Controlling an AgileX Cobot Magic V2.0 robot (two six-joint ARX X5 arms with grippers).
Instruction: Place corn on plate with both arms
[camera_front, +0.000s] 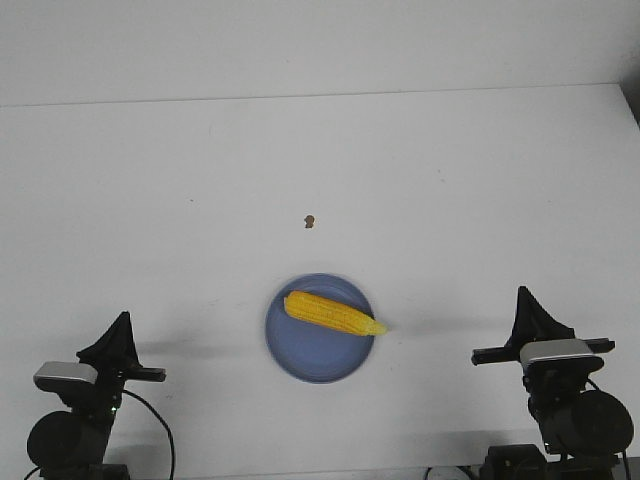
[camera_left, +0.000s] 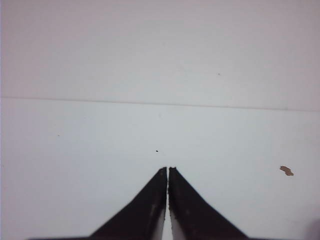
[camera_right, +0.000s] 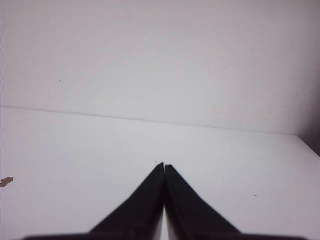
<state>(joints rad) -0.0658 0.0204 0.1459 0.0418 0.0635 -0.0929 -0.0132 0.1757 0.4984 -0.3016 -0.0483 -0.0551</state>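
Resting diagonally across the plate (camera_front: 300, 355), the corn (camera_front: 333, 314) has its blunt end toward the far-left rim and its pointed tip poking just over the right rim. Plate sits on the white tabletop (camera_front: 450, 200), near the front edge, between the two arms. Left claw (camera_front: 118, 325) low at front-left, fingers pressed together, nothing pinched; only a hairline slit shows in its wrist view (camera_left: 168, 170). Right claw (camera_front: 524, 297) at front-right, likewise pressed together and empty (camera_right: 164, 166). Both well apart from the plate. Small brown speck (camera_front: 309, 221) lies beyond the plate, toward the middle of the tabletop. Nothing stands between either claw and the plate.
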